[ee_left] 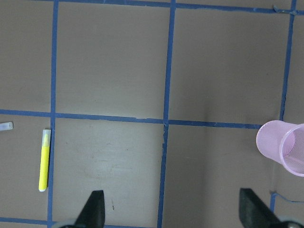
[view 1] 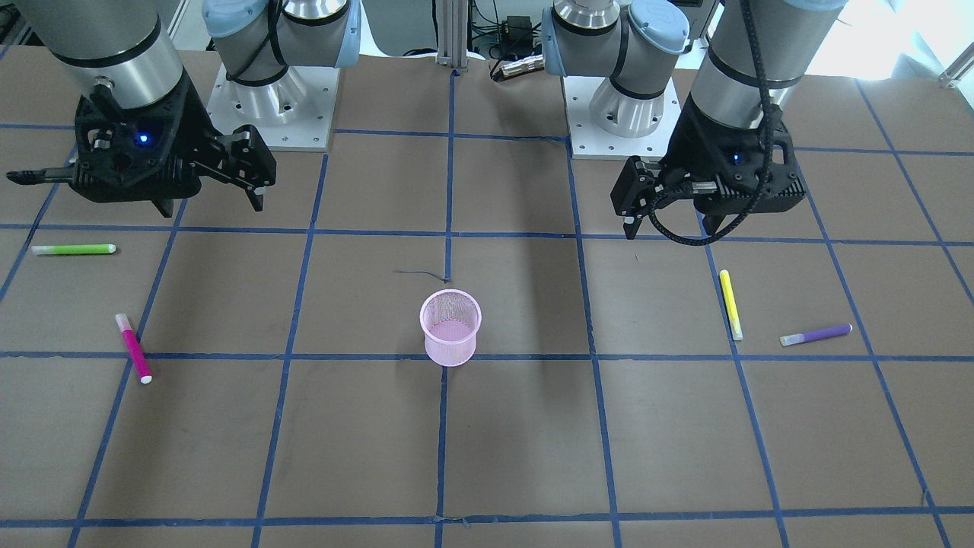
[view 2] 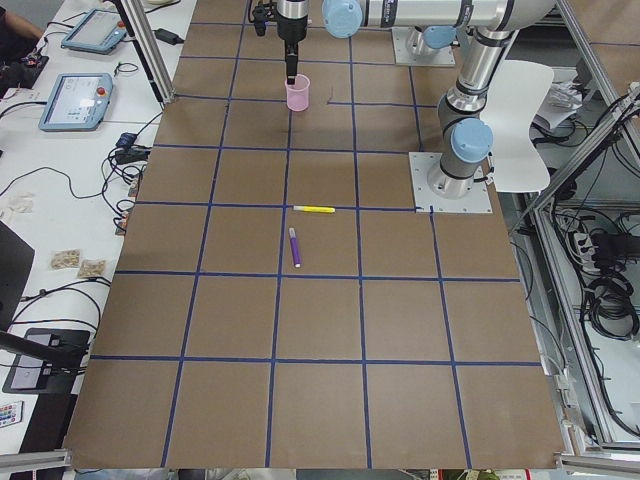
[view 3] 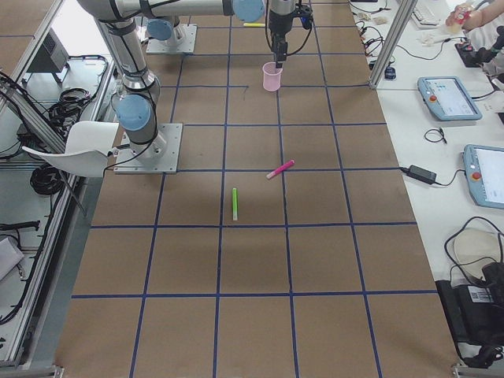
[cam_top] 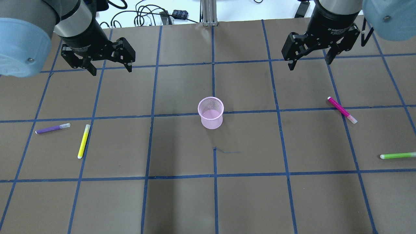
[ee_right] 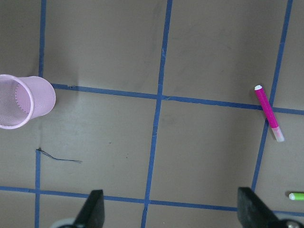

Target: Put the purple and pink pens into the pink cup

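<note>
Found yellow pen nearest left gripper (cam_top: 112, 70), pink pen (cam_top: 341, 110) nearest right gripper (cam_top: 308, 64); saw both spread wide, empty.

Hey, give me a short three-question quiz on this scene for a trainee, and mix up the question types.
1. True or false: the pink cup stands upright and empty.
2. The pink pen lies on which side of the cup? A: robot's left. B: robot's right. C: inside it.
3. Fill in: the left end effector and right end effector are both ____, holding nothing.
Key: 1 true; 2 B; 3 open.
</note>
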Controlling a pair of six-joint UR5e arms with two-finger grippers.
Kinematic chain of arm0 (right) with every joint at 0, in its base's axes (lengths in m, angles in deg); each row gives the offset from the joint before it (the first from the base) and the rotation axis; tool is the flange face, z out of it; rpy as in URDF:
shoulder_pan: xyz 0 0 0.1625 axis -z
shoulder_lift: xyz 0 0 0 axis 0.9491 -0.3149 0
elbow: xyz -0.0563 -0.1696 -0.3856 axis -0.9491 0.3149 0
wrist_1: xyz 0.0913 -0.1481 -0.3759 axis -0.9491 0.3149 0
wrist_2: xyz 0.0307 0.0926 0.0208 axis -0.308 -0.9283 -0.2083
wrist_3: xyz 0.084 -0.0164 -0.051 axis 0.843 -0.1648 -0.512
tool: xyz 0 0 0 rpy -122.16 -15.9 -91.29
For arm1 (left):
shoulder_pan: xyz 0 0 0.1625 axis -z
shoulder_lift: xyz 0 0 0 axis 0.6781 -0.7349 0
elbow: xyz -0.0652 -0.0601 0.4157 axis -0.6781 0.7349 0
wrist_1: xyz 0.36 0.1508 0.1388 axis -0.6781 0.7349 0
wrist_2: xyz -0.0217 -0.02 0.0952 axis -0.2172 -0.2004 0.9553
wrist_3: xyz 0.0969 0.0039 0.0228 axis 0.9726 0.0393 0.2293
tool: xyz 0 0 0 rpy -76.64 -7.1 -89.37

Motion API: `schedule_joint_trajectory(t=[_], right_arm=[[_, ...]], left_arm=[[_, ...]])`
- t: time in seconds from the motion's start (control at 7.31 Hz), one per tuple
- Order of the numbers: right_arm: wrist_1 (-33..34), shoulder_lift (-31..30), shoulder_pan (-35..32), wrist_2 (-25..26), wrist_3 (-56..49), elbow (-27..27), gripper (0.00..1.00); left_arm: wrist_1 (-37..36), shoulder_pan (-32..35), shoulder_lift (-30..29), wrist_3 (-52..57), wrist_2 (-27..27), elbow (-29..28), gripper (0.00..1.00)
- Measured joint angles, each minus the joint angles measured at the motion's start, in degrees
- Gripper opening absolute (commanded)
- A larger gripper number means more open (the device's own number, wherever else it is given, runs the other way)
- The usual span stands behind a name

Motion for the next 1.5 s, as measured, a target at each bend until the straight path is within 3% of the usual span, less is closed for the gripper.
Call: schedule_joint_trajectory(t=[0.68, 0.96, 1.09, 1.5], right_arm=[[1.1, 4.2, 2.8, -0.6, 1.1, -0.7, 1.0], [3.2, 8.2, 7.6, -0.1, -6.6, -2.0, 1.0], [7.4, 9.8, 11.6, -0.1, -15.9, -3.3, 1.0], [30.5, 14.5, 17.6, 0.1, -31.9, -13.1, 1.0]], left_arm=[[0.0, -0.1, -0.1, 0.0, -0.1, -0.1, 1.0], [0.0, -0.4, -0.1, 0.6, 0.0, 0.0, 1.0], [-0.3, -1.2, -0.1, 3.9, -0.1, 0.0, 1.0], [0.0, -7.7, 0.5, 25.5, 0.1, 0.2, 1.0]])
